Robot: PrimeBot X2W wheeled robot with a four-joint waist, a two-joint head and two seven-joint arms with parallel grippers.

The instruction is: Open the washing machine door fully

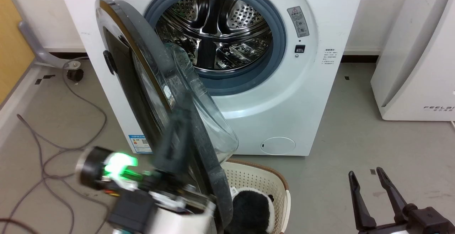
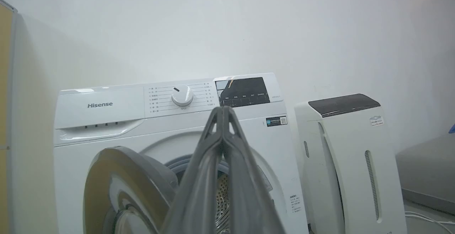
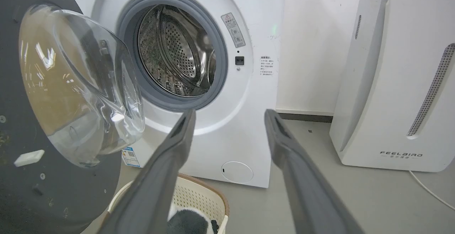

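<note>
Head view: the door (image 1: 142, 84) hangs half open from the washing machine (image 1: 309, 102), its lower rim over a basket (image 1: 263, 180). The blurred left gripper (image 1: 176, 138) is in front of the door's middle, and bare floor lies to the right.
Left wrist view: the fingers are pressed together, holding nothing.
Right wrist view: the right gripper (image 3: 229, 115) is spread wide and empty, with a white appliance (image 3: 391, 84) on the right.

Right of the half-open washing machine door (image 1: 156, 91) the drum opening (image 1: 217, 31) lies clear; a basket (image 1: 257, 177) stands beneath the door.

The head camera looks steeply down, close on the washing machine (image 1: 284, 95), with the open washing machine door (image 1: 142, 84) at nine o'clock. The left wrist camera sits low, tilted up at the control panel (image 2: 177, 97) and wall (image 2: 249, 24). The right wrist camera (low, nearly level) faces the drum (image 3: 177, 52) at eleven o'clock. All three share the machine's front.
</note>
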